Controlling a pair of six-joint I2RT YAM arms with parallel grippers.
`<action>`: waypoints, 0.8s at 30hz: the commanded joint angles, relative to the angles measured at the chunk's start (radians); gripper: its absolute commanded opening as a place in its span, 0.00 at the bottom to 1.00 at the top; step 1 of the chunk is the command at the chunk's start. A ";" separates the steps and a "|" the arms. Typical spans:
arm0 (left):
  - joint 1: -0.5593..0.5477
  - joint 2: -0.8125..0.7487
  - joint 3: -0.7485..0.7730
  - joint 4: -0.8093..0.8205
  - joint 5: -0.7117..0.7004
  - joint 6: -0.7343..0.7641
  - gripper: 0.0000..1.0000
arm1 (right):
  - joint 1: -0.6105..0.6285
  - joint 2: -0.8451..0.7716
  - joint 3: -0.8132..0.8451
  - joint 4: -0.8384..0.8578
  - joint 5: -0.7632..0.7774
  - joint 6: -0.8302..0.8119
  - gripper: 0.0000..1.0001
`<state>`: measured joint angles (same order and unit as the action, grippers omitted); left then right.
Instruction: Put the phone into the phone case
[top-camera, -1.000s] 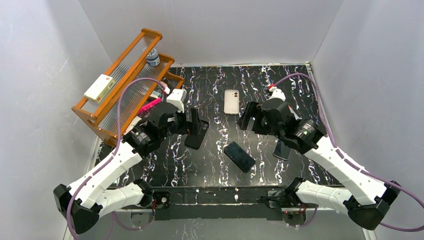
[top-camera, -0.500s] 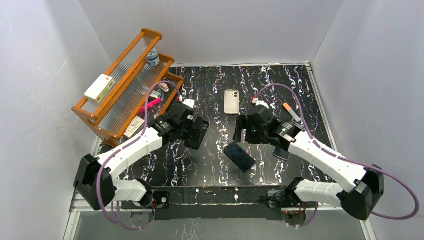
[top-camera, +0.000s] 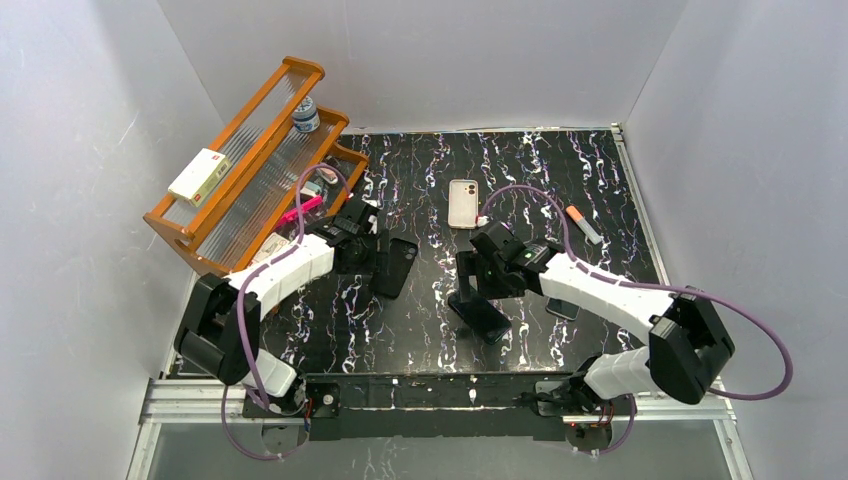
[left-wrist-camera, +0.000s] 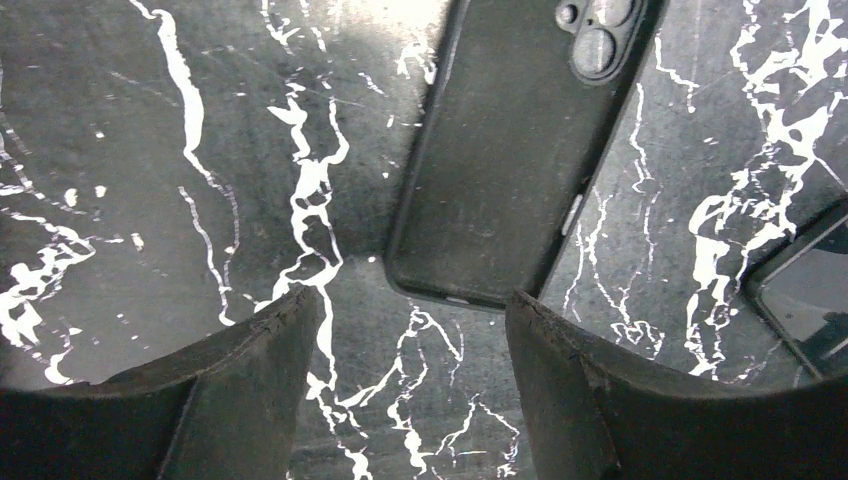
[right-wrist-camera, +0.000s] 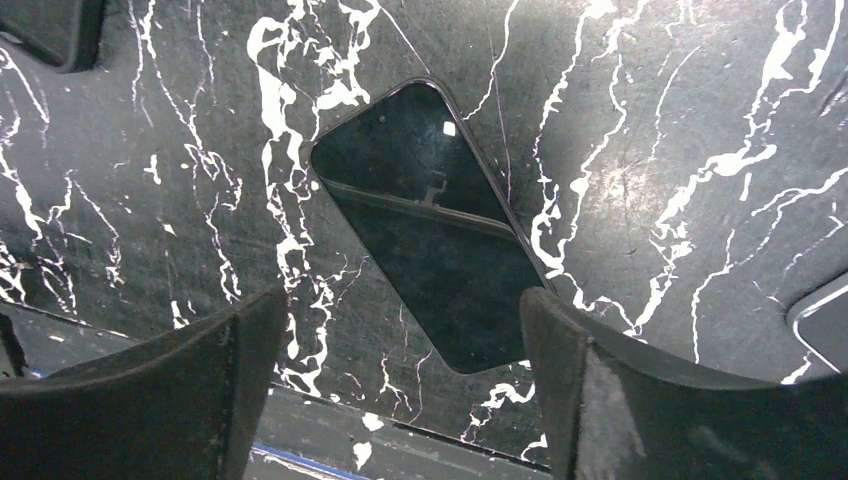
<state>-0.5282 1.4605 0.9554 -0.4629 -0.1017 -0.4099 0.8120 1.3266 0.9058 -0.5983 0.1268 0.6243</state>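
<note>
The phone (top-camera: 487, 318) lies flat on the black marbled table near the front middle, and it fills the middle of the right wrist view (right-wrist-camera: 430, 225). My right gripper (top-camera: 468, 288) is open and empty just above the phone's far-left end, a finger to each side of it (right-wrist-camera: 402, 300). The cream phone case (top-camera: 463, 203) lies flat at the back middle, apart from both grippers. My left gripper (top-camera: 373, 250) is open and empty (left-wrist-camera: 412, 300), low over the table beside a black case.
A black case (top-camera: 397, 266) with camera holes lies by the left gripper (left-wrist-camera: 510, 150). A second dark phone (top-camera: 563, 305) lies just in front of the right arm. An orange-tipped marker (top-camera: 582, 224) lies at the right. A wooden rack (top-camera: 250, 160) with small items stands at the left.
The right gripper has moved left and down from near the phone case to over the phone. The left gripper has dropped low beside the black case. Nothing was grasped.
</note>
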 joint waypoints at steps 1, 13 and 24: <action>0.002 0.008 -0.001 0.041 0.055 -0.007 0.65 | 0.003 0.038 -0.015 0.048 -0.004 -0.033 0.98; 0.007 0.110 -0.025 0.076 0.000 -0.009 0.57 | 0.007 0.109 -0.047 0.093 0.002 -0.074 0.99; 0.010 0.128 -0.061 0.105 0.018 -0.006 0.53 | 0.062 0.181 -0.041 0.096 0.090 -0.129 0.99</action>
<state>-0.5251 1.5852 0.9203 -0.3634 -0.0845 -0.4198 0.8574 1.4899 0.8677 -0.5224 0.1616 0.5335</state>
